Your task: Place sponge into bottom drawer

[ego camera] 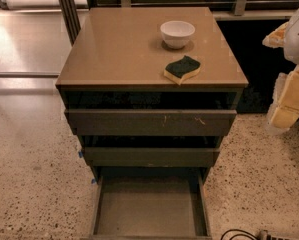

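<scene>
The sponge (182, 68), yellow with a dark green top face, lies flat on the brown cabinet's top (119, 49), near its front edge and right of centre. The bottom drawer (149, 206) is pulled out towards me at floor level, and its grey-brown tray holds nothing. My gripper (285, 98) is at the right edge of the view, beside the cabinet's right side and higher than its top. It is well to the right of the sponge and touches nothing.
A white bowl (177, 33) stands on the cabinet top just behind the sponge. The two shallower drawers (150, 121) above the bottom one are pulled out a little. Speckled floor lies on both sides. A dark cable (241, 234) lies at the bottom right.
</scene>
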